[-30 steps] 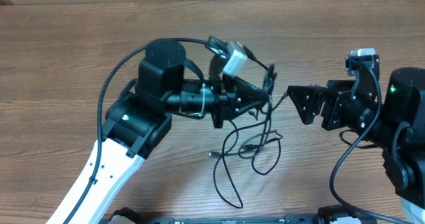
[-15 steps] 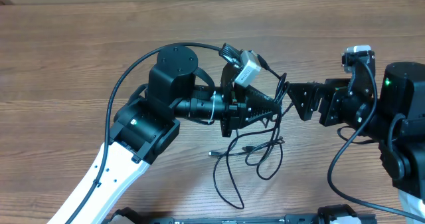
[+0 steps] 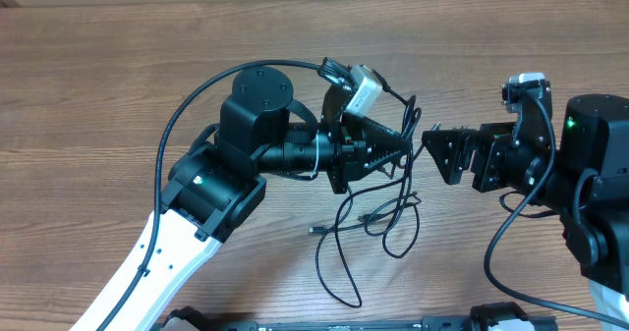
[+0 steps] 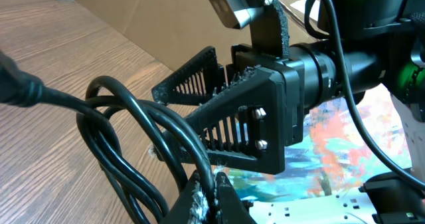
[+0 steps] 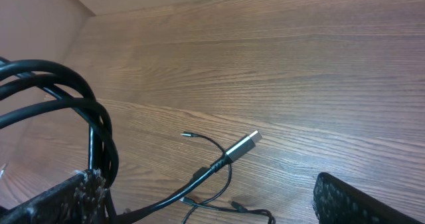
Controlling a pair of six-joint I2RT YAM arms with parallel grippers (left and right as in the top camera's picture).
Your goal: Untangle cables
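- The left gripper (image 4: 207,189) is being cut off by the bottom edge of the left wrist view, so only its fingertips are showing. They are clenching on the cables (image 4: 129,134), whose black loops are rising out of the pinch.
- From overhead, crossing strands are covering the pinch itself. The cords are overlapping too much to count.
- The right gripper (image 3: 437,154) is barely entering its own wrist view. One finger edge is showing in each bottom corner, and the two are standing wide apart, released, with nothing between them.
- A strand is hanging just beside the finger in the lower left corner of that view. Whether it is touching the finger cannot be told.
- A plug (image 5: 243,144) with a metal tip is lying on the table (image 5: 312,58). Its cord is running down into a small tangle that the frame edge is cutting off.
- The cables are sitting near the middle of the table. Their upper part is being held up in the left grip, while the lower loops are trailing on the wood toward the near edge.
- The left arm (image 3: 246,144) is reaching in from the lower left, with its wrist lying level and its fingers pointing right.
- The right arm (image 3: 590,154), partly cropped by the right edge, is stretching left. Its open fingers are facing the left fingertips, just beside the held loops.
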